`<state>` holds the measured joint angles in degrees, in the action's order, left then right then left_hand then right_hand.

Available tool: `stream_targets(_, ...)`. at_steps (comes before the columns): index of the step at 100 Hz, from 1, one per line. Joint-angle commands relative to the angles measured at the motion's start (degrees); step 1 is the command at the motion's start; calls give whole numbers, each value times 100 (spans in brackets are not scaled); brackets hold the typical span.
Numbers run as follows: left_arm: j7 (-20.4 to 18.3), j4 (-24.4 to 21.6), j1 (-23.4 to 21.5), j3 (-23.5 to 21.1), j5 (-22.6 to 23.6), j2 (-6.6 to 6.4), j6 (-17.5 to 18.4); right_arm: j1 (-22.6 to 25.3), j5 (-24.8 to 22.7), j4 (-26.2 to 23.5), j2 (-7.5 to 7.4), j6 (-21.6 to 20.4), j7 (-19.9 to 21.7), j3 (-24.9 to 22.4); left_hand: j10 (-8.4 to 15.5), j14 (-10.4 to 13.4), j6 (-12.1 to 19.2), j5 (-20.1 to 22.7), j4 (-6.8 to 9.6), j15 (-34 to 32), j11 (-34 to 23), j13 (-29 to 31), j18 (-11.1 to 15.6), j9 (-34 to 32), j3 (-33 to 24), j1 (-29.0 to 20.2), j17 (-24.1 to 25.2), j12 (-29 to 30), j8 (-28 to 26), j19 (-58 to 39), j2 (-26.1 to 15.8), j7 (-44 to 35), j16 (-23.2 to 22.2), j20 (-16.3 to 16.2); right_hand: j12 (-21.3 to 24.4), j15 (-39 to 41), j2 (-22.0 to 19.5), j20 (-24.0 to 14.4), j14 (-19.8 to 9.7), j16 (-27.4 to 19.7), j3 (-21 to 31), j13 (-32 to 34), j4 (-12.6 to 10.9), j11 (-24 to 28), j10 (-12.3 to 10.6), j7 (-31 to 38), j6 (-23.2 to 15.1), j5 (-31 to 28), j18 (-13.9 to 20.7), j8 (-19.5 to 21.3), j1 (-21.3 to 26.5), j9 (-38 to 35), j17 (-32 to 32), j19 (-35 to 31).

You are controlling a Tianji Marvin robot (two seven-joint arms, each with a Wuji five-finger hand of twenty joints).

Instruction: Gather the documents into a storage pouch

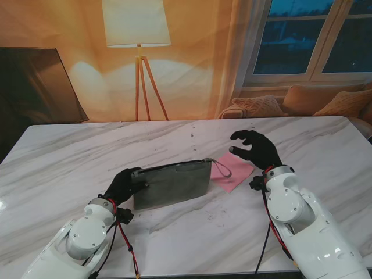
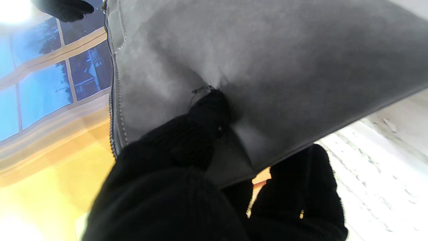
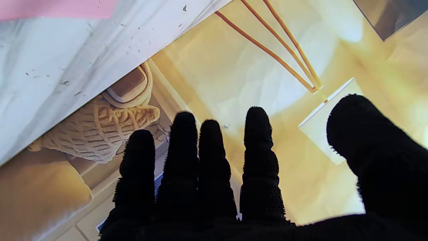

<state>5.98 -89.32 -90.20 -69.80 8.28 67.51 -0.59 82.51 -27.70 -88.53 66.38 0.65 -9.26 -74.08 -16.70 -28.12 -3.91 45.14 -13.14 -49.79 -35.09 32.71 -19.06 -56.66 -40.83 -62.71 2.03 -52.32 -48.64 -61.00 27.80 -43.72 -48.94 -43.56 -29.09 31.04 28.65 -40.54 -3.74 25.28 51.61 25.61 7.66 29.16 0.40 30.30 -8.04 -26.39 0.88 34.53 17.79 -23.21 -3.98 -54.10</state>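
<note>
Pouch [image 1: 172, 183], grey with a zip along its top edge, sits at the middle of the marble surface [image 1: 70, 157], its left end raised. From left to right: the left hand [image 1: 123, 185] is at 9 o'clock of the pouch and grips that end; the left wrist view shows a thumb pressed into the fabric [image 2: 207, 113] and fingers [image 2: 301, 187] curled under the lower edge. A grey strap [image 1: 221, 168] loops from the pouch's top right corner. At 3 o'clock of the pouch a pink document [image 1: 235, 174] lies flat on the surface, its near corner just beside the pouch. The right hand [image 1: 256, 149] hovers over the document's far right part, fingers [image 3: 257, 157] spread and holding nothing.
</note>
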Motion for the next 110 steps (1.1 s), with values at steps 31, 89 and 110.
stream_targets(31,-112,60,21,19,-55,12,157,-163,392,224,-58,15,581,643,190,-110,326,869,285,77,-437,25,157,-185,-133,-544,67,-206,-834,-159,-687,-1613,18,-51,710,-1318,771,93,-289,-806,338,-653,-21,-655,-394,-600,44,950,392,-490,155,573,121,1997)
stream_targets(89,-149,170,162,186,-148,32,64,-377,810,652,63,74,513,1442,287,-20,359,823,264,212,-259,4,157,-148,-81,-576,67,-58,-760,-160,-687,-1516,118,-49,-510,2086,1060,-828,-37,879,1448,1832,62,998,93,541,-84,-771,-257,-285,785,-1677,-1406,-1480)
stream_targets(110,-208,253,325,334,-260,48,12,-393,692,804,127,-98,160,1502,320,137,280,625,253,461,156,-70,157,-99,29,-562,67,310,-20,-161,-685,-1063,409,-48,-1001,3613,1245,-758,-152,1222,1535,2953,874,1400,172,2712,-432,-2366,-218,-1620,1817,-3199,-2409,-3151)
